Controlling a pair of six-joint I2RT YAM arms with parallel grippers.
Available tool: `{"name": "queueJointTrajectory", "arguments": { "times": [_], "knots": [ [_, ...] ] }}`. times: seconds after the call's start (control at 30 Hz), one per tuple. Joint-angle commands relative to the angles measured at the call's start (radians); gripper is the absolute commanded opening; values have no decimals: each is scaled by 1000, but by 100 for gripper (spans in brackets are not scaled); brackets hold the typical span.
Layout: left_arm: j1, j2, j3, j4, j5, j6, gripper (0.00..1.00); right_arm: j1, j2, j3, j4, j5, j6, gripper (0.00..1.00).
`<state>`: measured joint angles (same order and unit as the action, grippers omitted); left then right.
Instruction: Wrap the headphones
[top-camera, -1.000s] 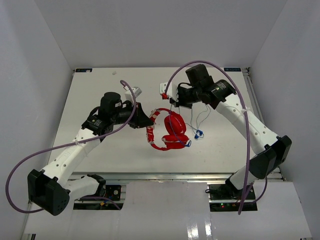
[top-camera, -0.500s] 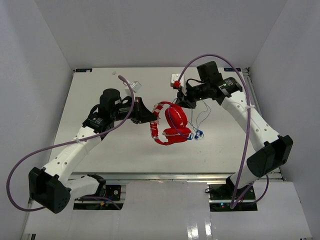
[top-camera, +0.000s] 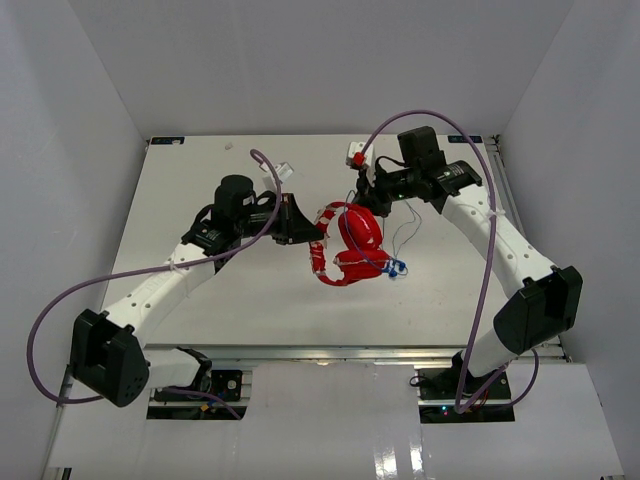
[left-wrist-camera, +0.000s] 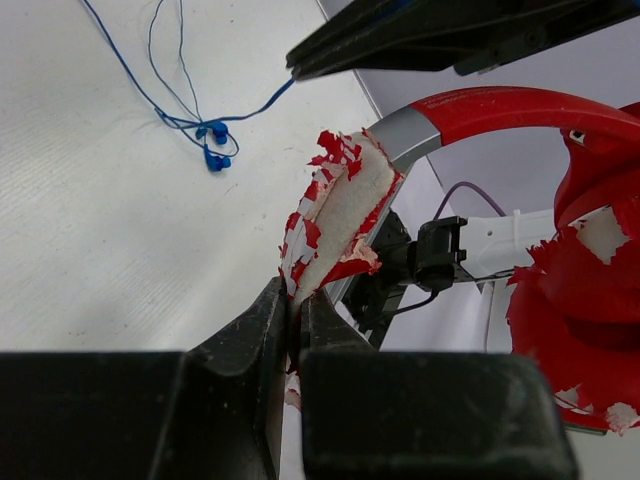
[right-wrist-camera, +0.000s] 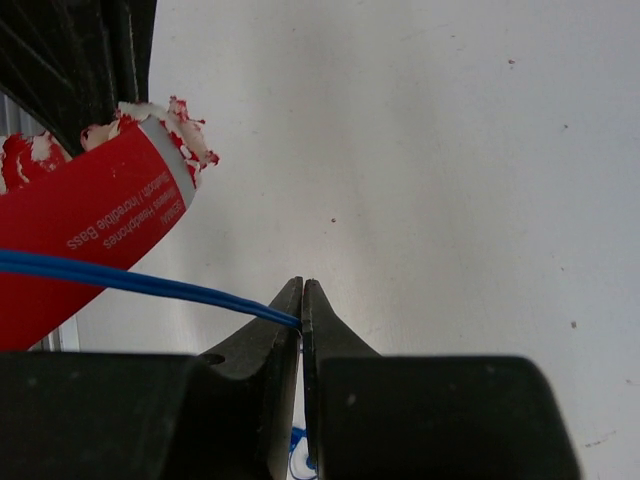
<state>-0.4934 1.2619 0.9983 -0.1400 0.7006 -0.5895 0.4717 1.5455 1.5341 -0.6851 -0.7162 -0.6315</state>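
Over table (top-camera: 190, 180): red headphones (top-camera: 357, 238), padding flaking; left hand (left-wrist-camera: 294, 303) pinches headband (left-wrist-camera: 338, 218), right hand (right-wrist-camera: 302, 298) pinches blue cable (right-wrist-camera: 120, 279).

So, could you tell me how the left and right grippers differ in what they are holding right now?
The left gripper pinches the headband's torn padding; the right gripper pinches the thin blue cable. Seen from above, the left gripper reaches the headphones from the left, the right gripper from the far side. Both are shut on different things.
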Motion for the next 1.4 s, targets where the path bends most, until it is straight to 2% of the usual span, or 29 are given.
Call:
{"name": "queueJointTrajectory", "arguments": {
  "times": [0.0,0.4,0.7,0.97,1.2,1.37],
  "knots": [
    [-6,1,-26,53,32,-6,0,-8,-28,8,109,40,70,8],
    [-15,53,-16,36,27,13,0,-4,-23,-19,168,122,91,8],
    [-41,119,44,18,22,20,0,64,-46,-106,259,325,99,8],
    [-50,109,81,8,22,13,0,70,-50,-201,332,414,96,8],
    [-50,49,77,-5,-7,-4,0,60,-41,-212,330,394,122,8],
    [-50,-24,83,-52,-83,-11,0,21,-51,-205,299,249,173,8]
  ]
}}
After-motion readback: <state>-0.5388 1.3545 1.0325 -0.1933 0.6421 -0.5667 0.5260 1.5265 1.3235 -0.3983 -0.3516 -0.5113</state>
